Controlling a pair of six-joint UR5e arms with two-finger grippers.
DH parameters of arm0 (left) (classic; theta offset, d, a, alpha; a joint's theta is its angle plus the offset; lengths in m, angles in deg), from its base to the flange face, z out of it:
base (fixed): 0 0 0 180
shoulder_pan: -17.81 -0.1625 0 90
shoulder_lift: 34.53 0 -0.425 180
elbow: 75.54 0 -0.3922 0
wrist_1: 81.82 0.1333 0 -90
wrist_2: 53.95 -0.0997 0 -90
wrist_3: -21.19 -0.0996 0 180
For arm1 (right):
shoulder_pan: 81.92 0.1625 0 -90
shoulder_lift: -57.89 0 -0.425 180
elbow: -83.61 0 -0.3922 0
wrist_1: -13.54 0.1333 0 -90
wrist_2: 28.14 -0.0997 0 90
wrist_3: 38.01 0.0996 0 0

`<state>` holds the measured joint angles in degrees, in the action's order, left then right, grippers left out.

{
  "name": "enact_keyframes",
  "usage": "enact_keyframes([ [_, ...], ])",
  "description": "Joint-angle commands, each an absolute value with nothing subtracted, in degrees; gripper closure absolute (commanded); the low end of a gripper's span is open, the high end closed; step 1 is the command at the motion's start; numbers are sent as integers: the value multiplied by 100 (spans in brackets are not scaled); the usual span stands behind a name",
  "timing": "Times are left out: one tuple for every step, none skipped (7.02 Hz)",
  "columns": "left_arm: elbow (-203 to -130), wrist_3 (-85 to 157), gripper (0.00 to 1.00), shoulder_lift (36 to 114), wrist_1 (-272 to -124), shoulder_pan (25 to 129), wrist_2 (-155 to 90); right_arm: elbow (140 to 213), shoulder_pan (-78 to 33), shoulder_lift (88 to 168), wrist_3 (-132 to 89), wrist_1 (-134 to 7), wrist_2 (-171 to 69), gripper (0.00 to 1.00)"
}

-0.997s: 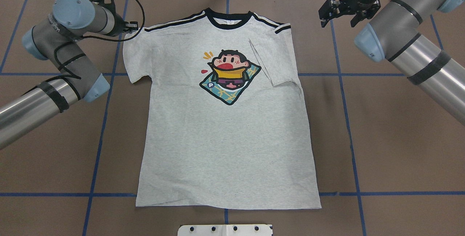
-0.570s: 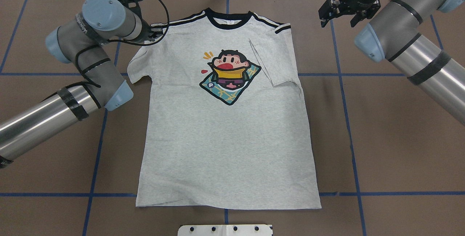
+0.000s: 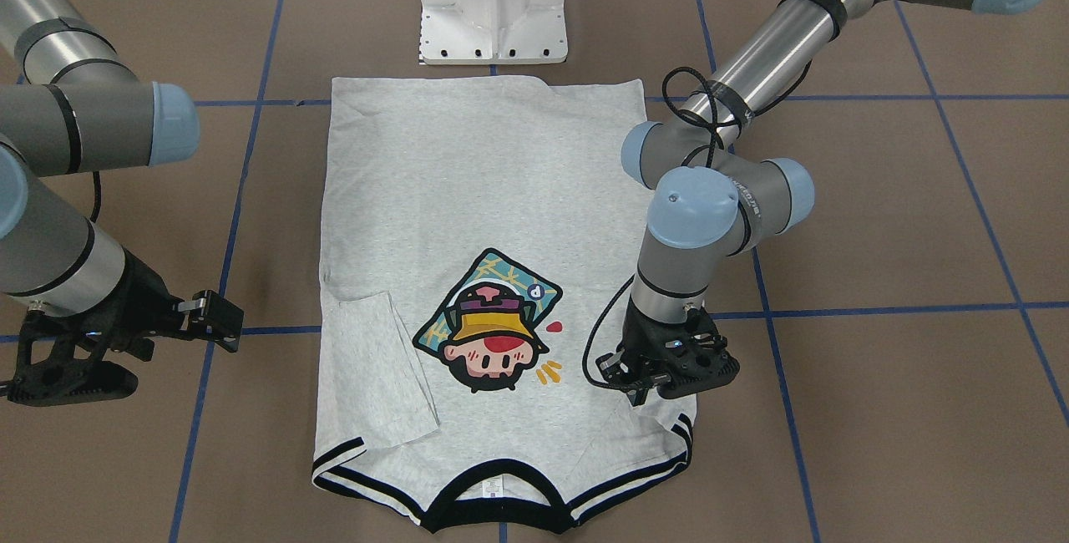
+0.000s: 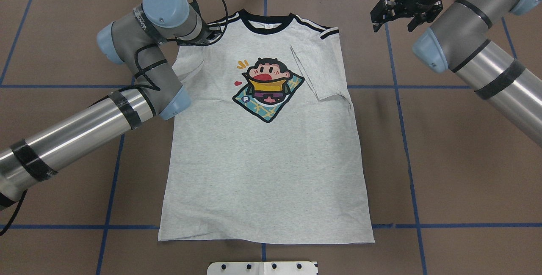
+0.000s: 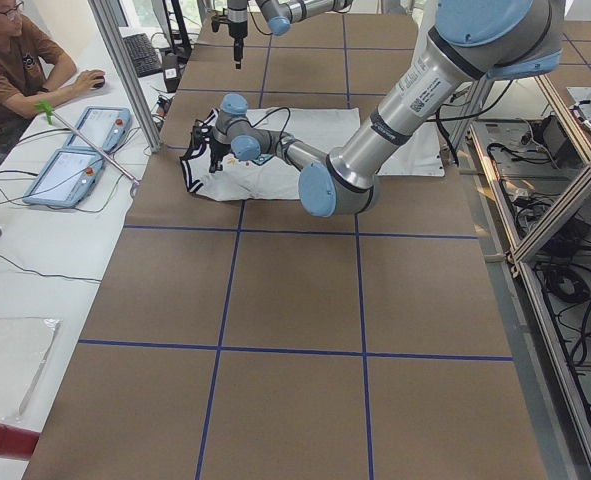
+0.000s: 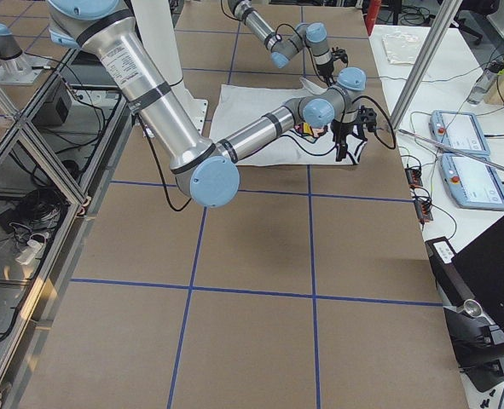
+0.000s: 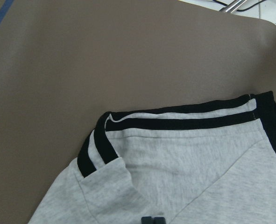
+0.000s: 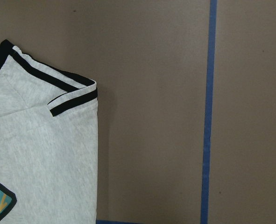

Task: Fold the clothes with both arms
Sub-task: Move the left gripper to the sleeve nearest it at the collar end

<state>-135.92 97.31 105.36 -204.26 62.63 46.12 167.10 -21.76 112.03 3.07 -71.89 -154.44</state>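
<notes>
The grey T-shirt (image 4: pixel 262 160) lies flat and face up, collar (image 4: pixel 266 24) at the far side, cartoon print (image 4: pixel 266 89) on the chest. Its right sleeve (image 4: pixel 317 67) is folded over onto the front. My left gripper (image 3: pixel 650 393) is down on the left shoulder, shut on the left sleeve's fabric (image 7: pixel 109 186), which is drawn inward and creased beside the striped trim (image 7: pixel 175 119). The joined fingertips (image 7: pixel 152 219) show at the wrist view's bottom edge. My right gripper (image 4: pixel 394 17) hangs open over bare table, right of the striped right shoulder (image 8: pixel 72 93), holding nothing.
The white pedestal base (image 3: pixel 493 8) stands at the shirt's hem side. Blue tape lines (image 4: pixel 406 139) grid the brown table. A person (image 5: pixel 15 60) sits at a side desk with control tablets (image 5: pixel 75 150) beyond the collar end.
My left arm swept right from outside the left sleeve to over the shoulder, dragging the sleeve inward across the shirt. The right arm barely moved.
</notes>
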Motion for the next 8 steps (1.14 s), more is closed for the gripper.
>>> enact_keyframes([
  [-13007, 10263, 100, 10889, -20817, 6325, 4598, 16685, -2198, 11203, 286, -7189, -15444, 0],
  [-12785, 10405, 100, 10891, -21143, 6325, 4433, 16676, -2206, 11212, 286, -7189, -15436, 0],
  [-12679, 10407, 100, 10891, -21277, 6334, 4309, 16676, -2215, 11212, 277, -7189, -15436, 0],
  [-12643, 10502, 100, 10891, -21435, 6351, 4308, 16676, -2233, 11264, 260, -7189, -15427, 0],
  [-12581, 10660, 100, 10952, -21636, 6343, 4308, 16667, -2233, 11273, 251, -7189, -15418, 0],
  [-12389, 10662, 100, 11100, -21690, 6343, 4308, 16667, -2242, 11317, 242, -7180, -15418, 0],
  [-12292, 10653, 100, 11111, -21813, 6308, 4308, 16658, -2259, 11326, 250, -7189, -15409, 0],
  [-12256, 10644, 100, 11111, -21840, 6229, 4230, 16658, -2294, 11335, 268, -7189, -15400, 0],
])
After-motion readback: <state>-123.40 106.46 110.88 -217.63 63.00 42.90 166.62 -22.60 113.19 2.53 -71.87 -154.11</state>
